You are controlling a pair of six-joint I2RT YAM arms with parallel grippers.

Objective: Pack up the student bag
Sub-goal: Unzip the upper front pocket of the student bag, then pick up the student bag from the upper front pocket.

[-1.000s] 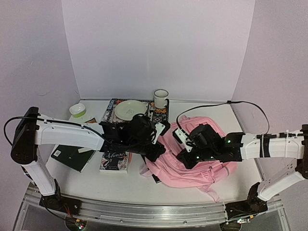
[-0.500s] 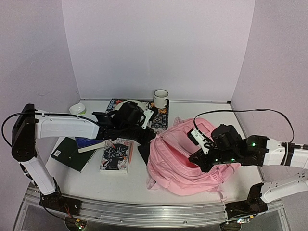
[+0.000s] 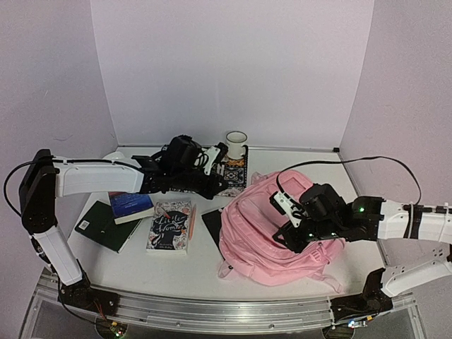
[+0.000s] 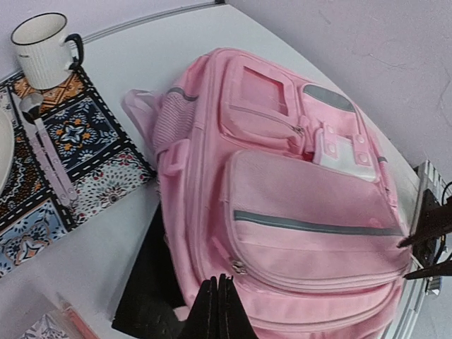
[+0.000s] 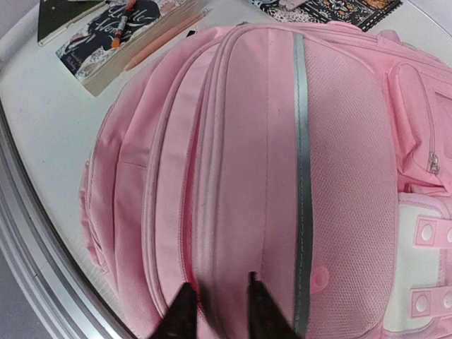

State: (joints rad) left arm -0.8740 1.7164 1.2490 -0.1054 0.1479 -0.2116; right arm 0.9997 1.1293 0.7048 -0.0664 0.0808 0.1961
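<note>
Your right claw (image 5: pixel 217 282) stands narrow, empty above the pink backpack (image 5: pixel 268 141) at the bottom of its wrist view. Your left claw (image 4: pixel 216 282) is closed tip to tip with nothing visible between, seen against the backpack's edge. In the overhead view the backpack lies front-up at centre right, with a book (image 3: pixel 169 226) to its left and a mug (image 3: pixel 236 145) above.

One bag (image 3: pixel 251 226), four books (image 3: pixel 169 226), one mug (image 3: pixel 236 145)

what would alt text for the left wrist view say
A pink backpack lies front up on a white table, filling most of the frame. The shut left gripper shows at bottom centre; a white mug stands top left.
</note>
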